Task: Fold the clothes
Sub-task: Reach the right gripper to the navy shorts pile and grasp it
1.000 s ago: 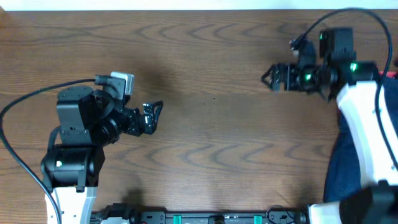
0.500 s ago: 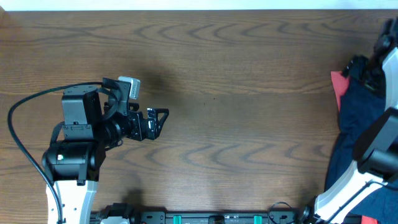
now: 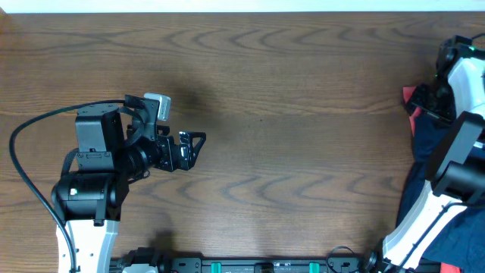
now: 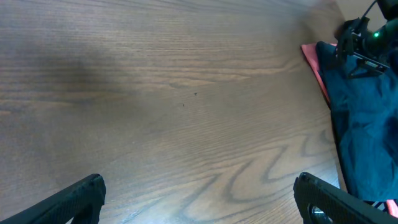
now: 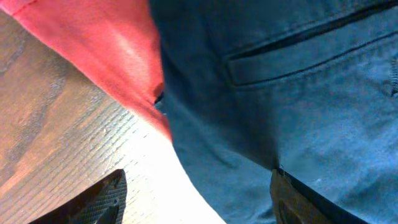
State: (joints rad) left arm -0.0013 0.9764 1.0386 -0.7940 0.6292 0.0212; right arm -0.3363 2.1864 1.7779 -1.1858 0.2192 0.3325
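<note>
Tabletop [image 3: 288,68]: brown wood grain, filling the overhead view.

Left arm [image 3: 95,163]: at 9 o'clock, forearm pointing toward 3 o'clock.

Right arm [image 3: 462,129]: at the 3 o'clock edge, bent over the fabric there.

Navy shorts [image 3: 423,159]: a bunched dark heap at the tabletop's right edge, from 3 to 5 o'clock, its long axis roughly on the 12-to-6 line. The fabric is soft and creased, with one slit pocket [image 5: 298,53] showing in the right wrist view. Legs and waistband cannot be made out.

Red cloth [image 3: 410,97]: a corner peeking out at the heap's 10 o'clock side, touching the navy and seemingly lying beneath it.

Right claw [image 5: 198,199]: fingers partly open, gripping nothing, directly over the seam where red meets navy. It is judged the nearer tool for the first pull.

Left claw [image 3: 195,148]: fingers spread, empty, well apart from the heap, which lies toward its 3 o'clock.
</note>
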